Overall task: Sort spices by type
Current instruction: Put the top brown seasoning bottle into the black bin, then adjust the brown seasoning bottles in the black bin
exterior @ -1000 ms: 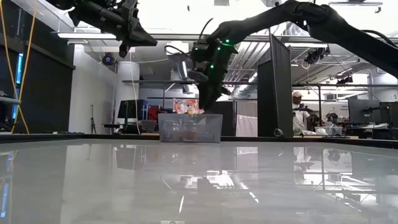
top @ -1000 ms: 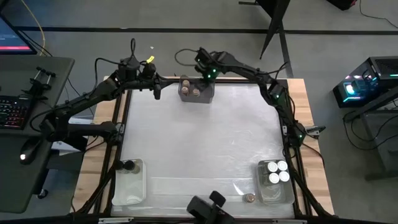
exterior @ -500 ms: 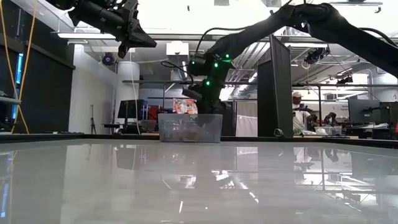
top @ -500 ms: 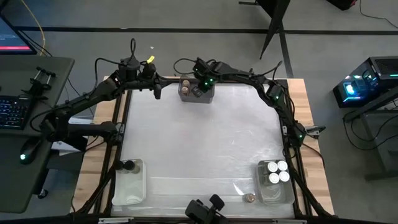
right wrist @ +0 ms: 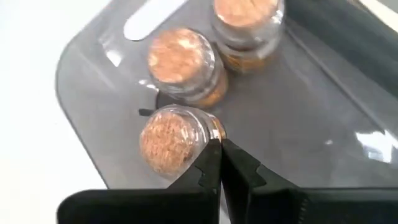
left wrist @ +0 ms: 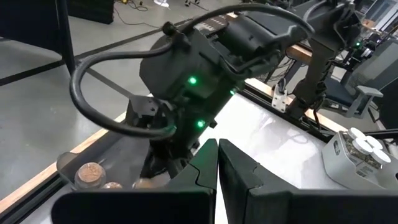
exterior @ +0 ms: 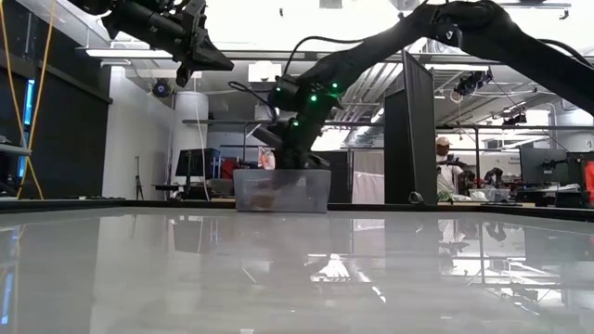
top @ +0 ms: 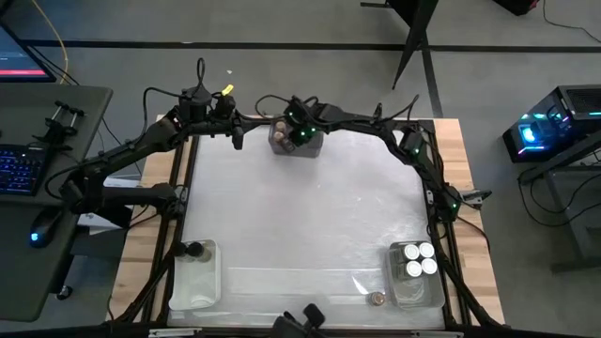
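Trouble could come when the right end effector (right wrist: pixel 219 167) withdraws: its fingers are pressed fully together beside a cork-topped jar (right wrist: pixel 174 138) inside the grey bin (top: pixel 297 141) at the counter's (top: pixel 300 216) far edge, gripping nothing, and lifting carelessly might tip that jar. Two more cork-topped jars (right wrist: pixel 183 62) stand near it in the same bin. White-lidded jars (top: pixel 418 259) fill the clear bin (top: pixel 416 293) at the near right corner; one dark-lidded jar (top: pixel 193 251) sits in the near left bin (top: pixel 194 286). One jar (top: pixel 377 299) rests loose beside the right bin. The left end effector (left wrist: pixel 217 163) hovers closed and empty near the grey bin.
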Controlling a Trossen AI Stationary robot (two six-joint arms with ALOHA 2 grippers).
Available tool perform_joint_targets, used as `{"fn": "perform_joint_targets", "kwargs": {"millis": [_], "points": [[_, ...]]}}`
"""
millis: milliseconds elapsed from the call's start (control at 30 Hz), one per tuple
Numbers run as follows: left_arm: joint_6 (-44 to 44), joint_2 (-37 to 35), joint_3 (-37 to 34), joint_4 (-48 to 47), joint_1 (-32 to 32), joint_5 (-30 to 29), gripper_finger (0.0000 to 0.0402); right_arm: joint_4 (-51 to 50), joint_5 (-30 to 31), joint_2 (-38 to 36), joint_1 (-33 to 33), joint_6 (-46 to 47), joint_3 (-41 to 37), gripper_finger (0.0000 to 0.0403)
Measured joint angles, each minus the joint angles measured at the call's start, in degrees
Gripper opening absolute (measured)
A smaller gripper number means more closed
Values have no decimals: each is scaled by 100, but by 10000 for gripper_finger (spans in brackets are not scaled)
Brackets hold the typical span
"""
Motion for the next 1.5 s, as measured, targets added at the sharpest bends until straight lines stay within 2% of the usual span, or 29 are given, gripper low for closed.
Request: {"fn": "perform_joint_targets", "kwargs": {"millis": [133, 300, 500, 633, 800, 1100, 1500], "points": [[2, 0, 0, 0, 0, 0, 0, 240, 144, 0, 73, 83, 19, 0], [4, 0, 0, 0, 2, 2, 0, -69, 364, -2, -78, -59, 428, 0], [7, 0, 0, -1, 0, 4, 0, -361, 246, -3, -286, -154, 895, 0], [7, 0, 0, 0, 0, 7, 0, -130, -217, 16, -347, 186, 811, 0], [3, 0, 0, -4, 0, 9, 0, 288, -254, 250, -232, 644, 758, 0], [2, 0, 0, -102, -35, 11, 0, 576, 319, 440, -53, 954, 743, 0], [0, 0, 0, -120, -35, 9, 0, 768, 267, 512, 75, 1019, 752, 0]]}}
